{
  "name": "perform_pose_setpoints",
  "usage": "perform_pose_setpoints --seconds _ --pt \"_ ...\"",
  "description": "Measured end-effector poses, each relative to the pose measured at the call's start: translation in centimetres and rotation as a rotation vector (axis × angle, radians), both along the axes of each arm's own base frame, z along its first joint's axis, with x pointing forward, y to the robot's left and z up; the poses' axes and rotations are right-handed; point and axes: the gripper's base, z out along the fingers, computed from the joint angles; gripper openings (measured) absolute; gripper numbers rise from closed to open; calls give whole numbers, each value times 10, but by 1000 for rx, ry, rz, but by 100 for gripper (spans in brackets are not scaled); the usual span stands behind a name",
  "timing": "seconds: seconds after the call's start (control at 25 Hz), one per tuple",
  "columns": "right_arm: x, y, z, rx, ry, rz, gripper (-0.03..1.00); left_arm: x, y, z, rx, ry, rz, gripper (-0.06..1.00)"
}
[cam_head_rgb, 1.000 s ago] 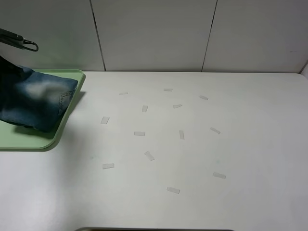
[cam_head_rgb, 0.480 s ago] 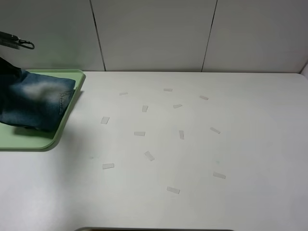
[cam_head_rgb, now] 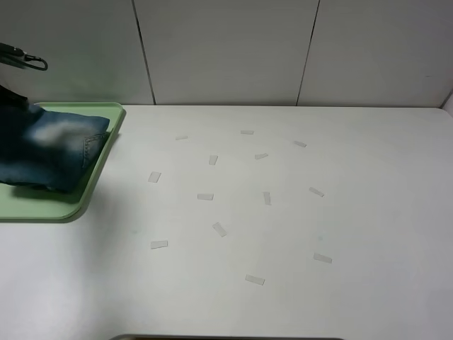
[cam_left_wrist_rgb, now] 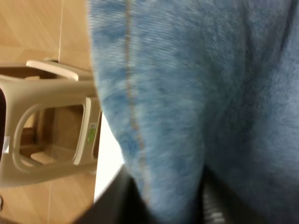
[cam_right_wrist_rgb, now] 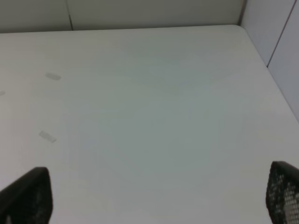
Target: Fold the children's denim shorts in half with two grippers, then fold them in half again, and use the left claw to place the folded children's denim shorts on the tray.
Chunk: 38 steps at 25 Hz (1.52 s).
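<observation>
The folded denim shorts (cam_head_rgb: pixel 49 149) lie on the light green tray (cam_head_rgb: pixel 71 205) at the table's far left; their left part runs off the picture. In the exterior high view my left gripper is past the left edge. In the left wrist view the denim (cam_left_wrist_rgb: pixel 196 93) fills the middle and right of the frame, and my left gripper (cam_left_wrist_rgb: pixel 163 203) has its dark fingers (cam_left_wrist_rgb: pixel 117 198) closed on the cloth. My right gripper (cam_right_wrist_rgb: pixel 154 200) is open and empty over bare table; only its two dark fingertips (cam_right_wrist_rgb: pixel 25 193) show, far apart. It is out of the exterior high view.
Several small pieces of clear tape (cam_head_rgb: pixel 219 229) are scattered over the middle of the white table (cam_head_rgb: pixel 354 212). A wall stands behind the table. A dark part of my left arm shows above the tray. A beige plastic stool (cam_left_wrist_rgb: pixel 42 126) stands on the floor beside the table.
The shorts have moved a little left and settled lower onto the tray. The right arm has not moved.
</observation>
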Motion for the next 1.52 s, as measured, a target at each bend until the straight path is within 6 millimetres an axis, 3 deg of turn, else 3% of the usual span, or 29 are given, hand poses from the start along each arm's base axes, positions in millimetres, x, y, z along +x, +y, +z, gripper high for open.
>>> perform_pose_setpoints --seconds 0.12,0.16,0.28,0.52,0.68,0.84,0.88,1.12,1.24,1.52 --pt "0 0 0 0 0 0 69 3 -2 0 -30 -37 5 79" --pt "0 0 0 0 0 0 69 3 -2 0 -30 -37 5 79" --pt "0 0 0 0 0 0 69 3 -4 0 -62 -56 18 92" --pt "0 0 0 0 0 0 69 3 -5 6 -90 -87 29 94" --pt "0 0 0 0 0 0 69 1 -9 24 -127 -152 25 93" --pt "0 0 0 0 0 0 69 -6 -16 56 -168 -248 -9 89" --pt "0 0 0 0 0 0 69 -11 -19 74 -182 -291 -27 89" --pt "0 0 0 0 0 0 69 -39 -28 123 -170 -458 -85 88" --pt "0 0 0 0 0 0 69 -66 -36 136 -161 -598 -130 88" --pt "0 0 0 0 0 0 69 -150 -54 158 -145 -821 -181 88"
